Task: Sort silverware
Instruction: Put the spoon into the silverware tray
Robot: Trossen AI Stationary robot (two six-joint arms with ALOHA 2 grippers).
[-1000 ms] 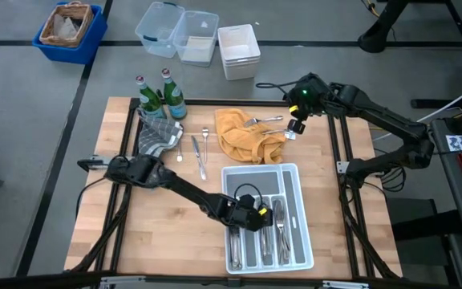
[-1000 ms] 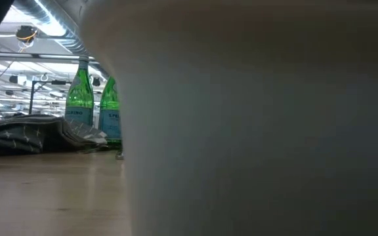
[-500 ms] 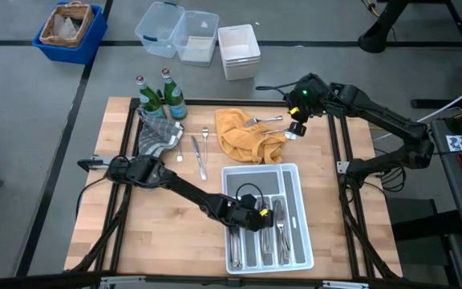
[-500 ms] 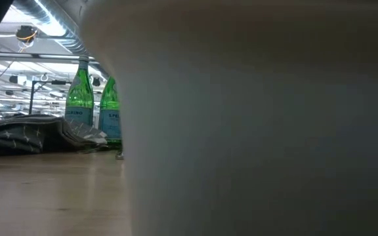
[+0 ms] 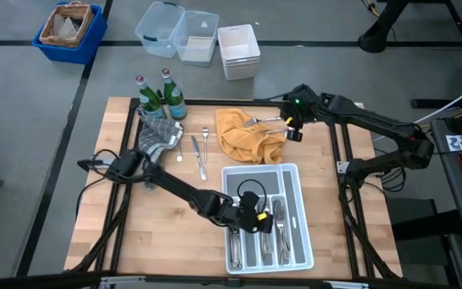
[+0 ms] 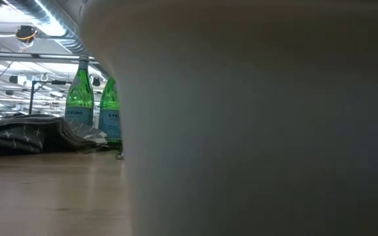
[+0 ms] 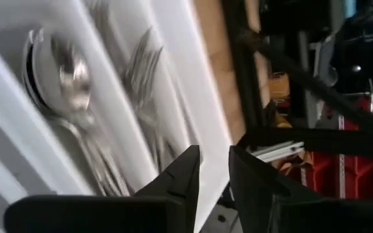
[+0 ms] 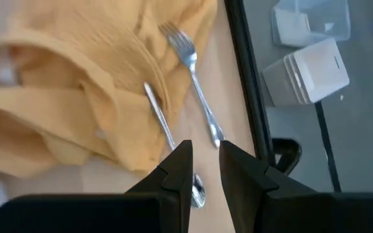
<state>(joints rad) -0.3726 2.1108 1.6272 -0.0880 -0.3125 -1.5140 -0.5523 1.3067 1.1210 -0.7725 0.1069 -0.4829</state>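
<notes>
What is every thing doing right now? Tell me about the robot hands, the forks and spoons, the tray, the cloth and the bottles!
left gripper: open, empty, over the tray.
right gripper: open, empty, above the fork's handle.
fork: lying flat, partly on the cloth.
spoon: lying flat beside the fork.
yellow cloth: crumpled.
white tray: holds sorted silverware.
loose pieces: lying on the table, unsorted.
green bottles: upright.

Overhead camera straight down on whole table (image 5: 167, 241), low camera at tabletop, white tray (image 6: 254, 131) blocking close, bottles (image 6: 81, 98) at ten o'clock, shared with overhead, wrist cameras close.
</notes>
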